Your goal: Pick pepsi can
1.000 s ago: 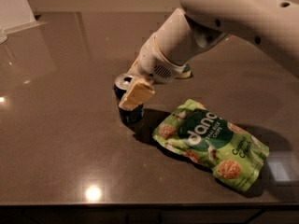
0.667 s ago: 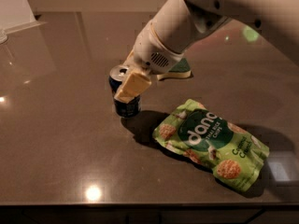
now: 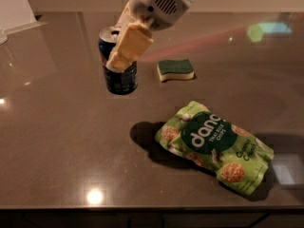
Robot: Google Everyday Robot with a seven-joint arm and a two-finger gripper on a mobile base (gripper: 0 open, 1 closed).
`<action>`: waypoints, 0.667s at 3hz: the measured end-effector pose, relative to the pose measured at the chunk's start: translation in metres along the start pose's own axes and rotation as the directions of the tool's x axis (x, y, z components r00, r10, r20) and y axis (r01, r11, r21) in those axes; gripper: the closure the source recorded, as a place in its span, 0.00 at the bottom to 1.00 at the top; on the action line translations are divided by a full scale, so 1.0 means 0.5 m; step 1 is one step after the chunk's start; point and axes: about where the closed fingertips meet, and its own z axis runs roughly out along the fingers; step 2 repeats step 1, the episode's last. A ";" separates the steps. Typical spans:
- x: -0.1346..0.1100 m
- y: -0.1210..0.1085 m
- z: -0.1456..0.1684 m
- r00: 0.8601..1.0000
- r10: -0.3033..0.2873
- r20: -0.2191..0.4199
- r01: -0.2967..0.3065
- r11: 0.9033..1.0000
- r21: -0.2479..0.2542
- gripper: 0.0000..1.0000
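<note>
End effector (image 3: 121, 57) tight around pepsi can (image 3: 121, 81), above glossy brown tabletop (image 3: 57, 141) — light glints, green sponge (image 3: 175, 69), snack bag (image 3: 213, 146) apart.

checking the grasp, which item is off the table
The can, held up in the gripper; the sponge and bag lie on the table.

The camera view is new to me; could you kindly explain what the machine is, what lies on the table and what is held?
The white machine is a robot arm ending in a gripper, a two-finger clamp, at the upper left. This single picture looks down on a dark table; where the camera is mounted is unknown. The gripper is closed on the pepsi can, with a cream finger across its front, and the can seems lifted off the table. On the table lie a green snack bag and, behind it, a green and yellow sponge.
</note>
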 end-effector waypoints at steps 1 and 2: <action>-0.003 0.001 -0.004 1.000 -0.003 0.001 0.003 1.000 0.002 1.00; -0.003 0.001 -0.004 1.000 -0.003 0.001 0.003 1.000 0.002 1.00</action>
